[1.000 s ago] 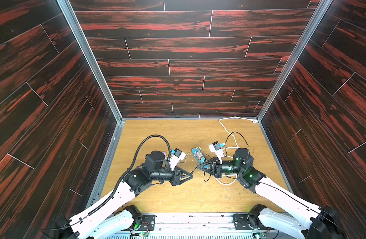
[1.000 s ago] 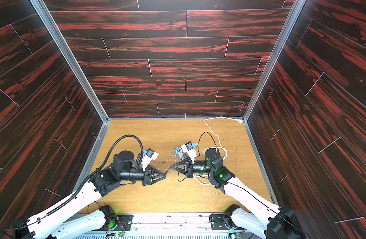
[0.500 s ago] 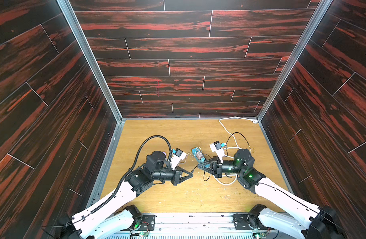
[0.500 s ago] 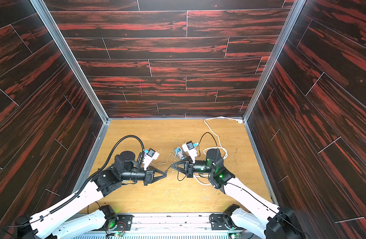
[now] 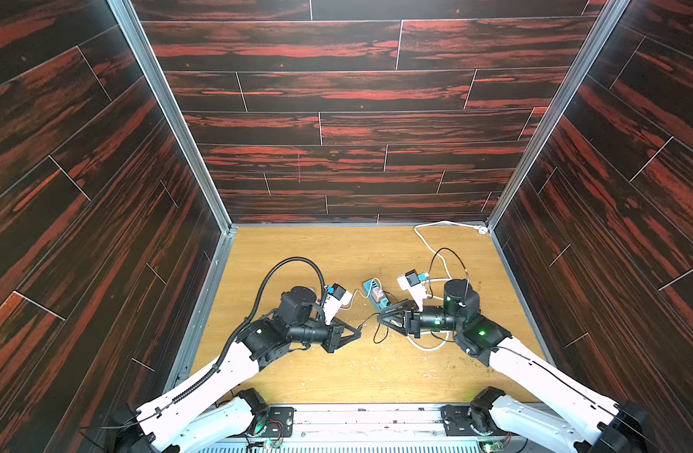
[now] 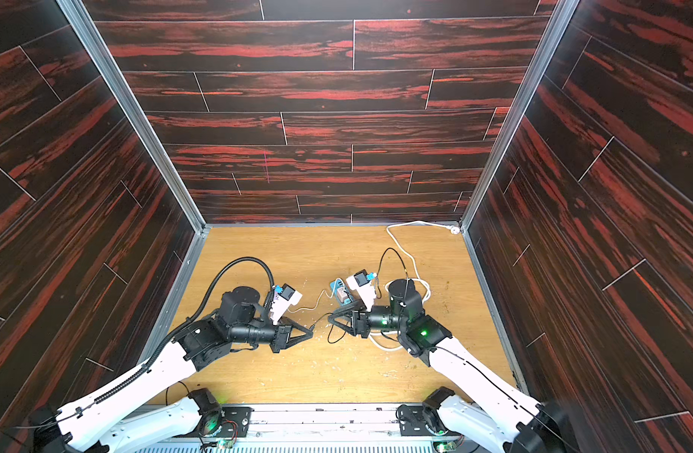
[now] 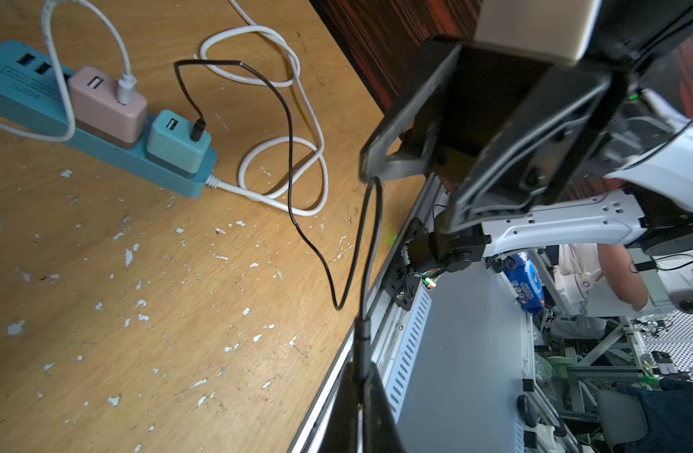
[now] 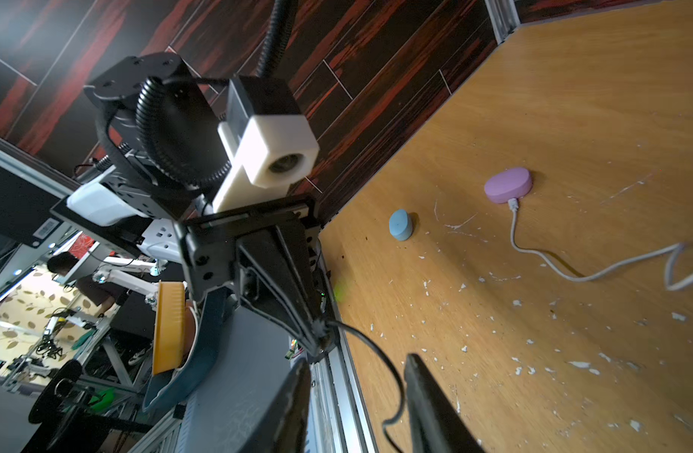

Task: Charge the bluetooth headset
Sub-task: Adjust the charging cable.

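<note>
Tabletop (image 5: 317, 251) scuffed, white-flecked, walled by dark panels (image 5: 337, 90); left pincer (image 5: 358, 332) clamps black cable (image 7: 290, 157); right pincer (image 5: 379, 317) parted.

Dark red-streaked walls (image 5: 337, 90), tan tabletop (image 5: 337, 255), pastel charging gear.
Walls: near-black wood planks, red streaks. Tabletop: tan wood grain, white flecks. Teal power strip (image 7: 168, 178), pink adapter (image 7: 109, 104), teal adapter (image 7: 178, 143), black cable (image 7: 290, 137), white cable (image 7: 125, 88). Lilac case (image 8: 507, 190), pale blue case (image 8: 400, 229).
</note>
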